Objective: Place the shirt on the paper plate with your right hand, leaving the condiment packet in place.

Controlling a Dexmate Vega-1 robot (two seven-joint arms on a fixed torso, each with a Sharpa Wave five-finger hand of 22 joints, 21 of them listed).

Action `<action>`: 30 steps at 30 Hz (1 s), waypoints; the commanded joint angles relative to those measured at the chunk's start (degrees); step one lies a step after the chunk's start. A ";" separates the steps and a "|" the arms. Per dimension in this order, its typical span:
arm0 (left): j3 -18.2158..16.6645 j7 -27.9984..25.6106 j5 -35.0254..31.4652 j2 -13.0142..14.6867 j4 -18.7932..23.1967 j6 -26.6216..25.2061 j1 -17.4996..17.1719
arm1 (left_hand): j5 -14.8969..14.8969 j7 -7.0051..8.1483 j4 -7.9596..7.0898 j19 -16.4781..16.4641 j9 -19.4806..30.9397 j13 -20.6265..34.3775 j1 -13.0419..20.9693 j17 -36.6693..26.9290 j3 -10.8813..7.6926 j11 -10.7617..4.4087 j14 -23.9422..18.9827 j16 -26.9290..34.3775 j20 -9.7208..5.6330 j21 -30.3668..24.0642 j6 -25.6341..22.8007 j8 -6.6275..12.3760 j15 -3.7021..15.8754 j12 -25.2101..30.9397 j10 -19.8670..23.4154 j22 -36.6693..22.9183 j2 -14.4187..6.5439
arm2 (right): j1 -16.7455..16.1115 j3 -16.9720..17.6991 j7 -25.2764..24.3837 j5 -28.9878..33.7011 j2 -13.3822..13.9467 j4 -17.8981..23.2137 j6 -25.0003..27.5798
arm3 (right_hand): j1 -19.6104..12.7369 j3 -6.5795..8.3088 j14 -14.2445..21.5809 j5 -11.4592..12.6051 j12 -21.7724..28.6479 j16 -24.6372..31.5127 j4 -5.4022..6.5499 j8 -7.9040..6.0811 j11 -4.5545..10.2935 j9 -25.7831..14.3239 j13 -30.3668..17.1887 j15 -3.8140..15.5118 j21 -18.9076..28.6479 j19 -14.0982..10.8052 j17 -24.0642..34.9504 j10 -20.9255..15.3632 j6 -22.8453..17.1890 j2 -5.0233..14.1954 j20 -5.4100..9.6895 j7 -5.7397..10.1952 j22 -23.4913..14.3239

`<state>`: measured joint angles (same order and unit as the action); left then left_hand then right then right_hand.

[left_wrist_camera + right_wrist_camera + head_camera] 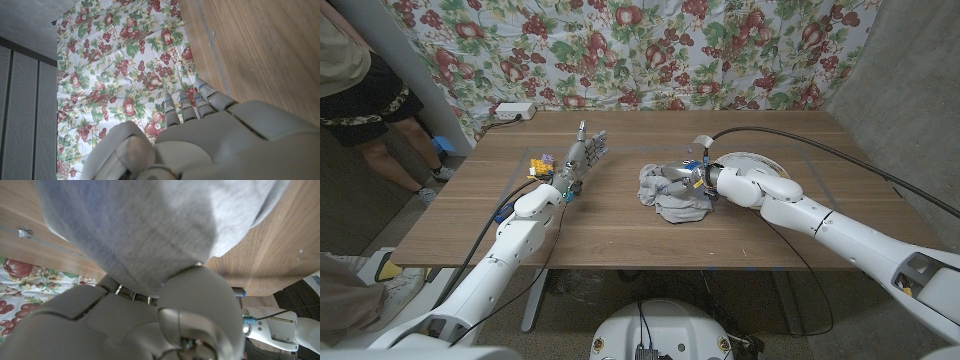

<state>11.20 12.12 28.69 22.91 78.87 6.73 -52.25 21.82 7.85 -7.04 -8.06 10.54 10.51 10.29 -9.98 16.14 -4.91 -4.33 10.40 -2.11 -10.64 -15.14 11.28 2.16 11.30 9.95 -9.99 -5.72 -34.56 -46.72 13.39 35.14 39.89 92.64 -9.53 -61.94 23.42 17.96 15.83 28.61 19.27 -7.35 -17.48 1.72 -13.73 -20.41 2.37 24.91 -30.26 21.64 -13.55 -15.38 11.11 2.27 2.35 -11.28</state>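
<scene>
Now gripping crumpled grey cotton shirt in right hand; lift clear, carry onto white paper plate, left hand open.

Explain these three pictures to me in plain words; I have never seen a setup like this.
A two-armed robot stands at a wooden table. The wide picture comes from a camera on its head; the other two come from cameras on its wrists, looking along each hand. The right hand grips a crumpled grey shirt; in its wrist picture the cloth hangs close over the hand. Behind that arm lies a paper plate, the shirt's goal. The left hand holds nothing, fingers straight. A small condiment packet lies nearby.
</scene>
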 commanded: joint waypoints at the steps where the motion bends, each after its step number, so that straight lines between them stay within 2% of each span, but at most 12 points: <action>1: -0.24 0.09 0.22 0.05 0.04 0.18 -0.33 | -0.11 0.18 -0.13 0.27 0.16 0.28 0.36 -0.18 0.12 0.12 0.22 0.20 -3.25 -0.50 -0.45 0.10 3.82 0.28 0.26 -0.12 -0.17 | -0.51 0.41 -1.82 -0.03 0.05 0.42 -0.32 | -1.49 0.87 1.89 -0.81 1.76 0.93 0.10 -0.47 0.29 -0.49 -1.23 8.60 0.93 -1.36 1.18 -1.46 -1.06 0.15 9.74 0.06 -0.80; 6: -0.34 0.24 0.31 -0.03 -0.26 0.46 -0.36 | -0.12 0.17 -0.15 0.26 0.16 0.28 0.33 -0.18 0.12 0.05 0.25 0.19 -3.24 -0.51 -0.45 0.09 3.78 0.30 0.31 -0.12 -0.17 | -0.57 0.64 -2.29 -0.17 -0.02 0.65 -0.45 | -1.99 1.03 3.20 -1.63 3.37 1.64 0.25 -0.66 1.11 -0.73 -2.27 9.05 1.57 -1.60 2.31 -2.55 -1.83 -0.04 9.75 0.03 -0.95; 14: -0.41 0.75 0.37 -0.08 -0.96 0.77 -0.02 | -0.13 0.16 -0.17 0.21 0.16 0.28 0.30 -0.19 0.14 0.01 0.26 0.19 -3.27 -0.53 -0.48 0.08 3.76 0.33 0.37 -0.12 -0.18 | -0.95 1.21 -4.37 0.00 0.00 1.10 -1.29 | -2.27 1.20 5.15 -2.32 5.27 2.28 0.40 -1.05 1.40 -0.98 -3.36 9.67 2.46 -2.26 3.19 -4.12 -3.15 -0.30 9.70 0.25 -1.12; 30: -0.55 0.83 0.45 -0.03 -0.32 0.48 -0.28 | -0.15 0.19 -0.21 0.23 0.16 0.28 0.25 -0.18 0.16 0.11 0.25 0.20 -3.30 -0.52 -0.54 0.07 3.81 0.32 0.35 -0.12 -0.19 | -1.18 2.58 -5.03 -0.57 0.63 2.81 -2.30 | -2.38 1.53 6.46 -3.05 7.18 1.86 0.33 -1.28 1.23 -1.21 -4.67 9.83 3.53 -2.67 3.69 -4.75 -4.39 -0.93 9.73 0.09 -1.29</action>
<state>10.78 13.05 29.08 22.87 77.99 7.37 -52.23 21.82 7.87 -7.04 -8.06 10.54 10.50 10.29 -9.98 16.14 -4.91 -4.12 10.40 -2.11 -10.64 -15.12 11.28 1.95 11.30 9.96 -9.99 -5.72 -35.51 -45.06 9.08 34.85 40.08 94.33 -11.20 -64.12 24.60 23.76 13.02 35.23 21.29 -7.11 -18.31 2.97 -14.81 -24.81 2.46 27.80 -32.59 25.13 -17.89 -19.15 10.42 2.98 2.66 -12.42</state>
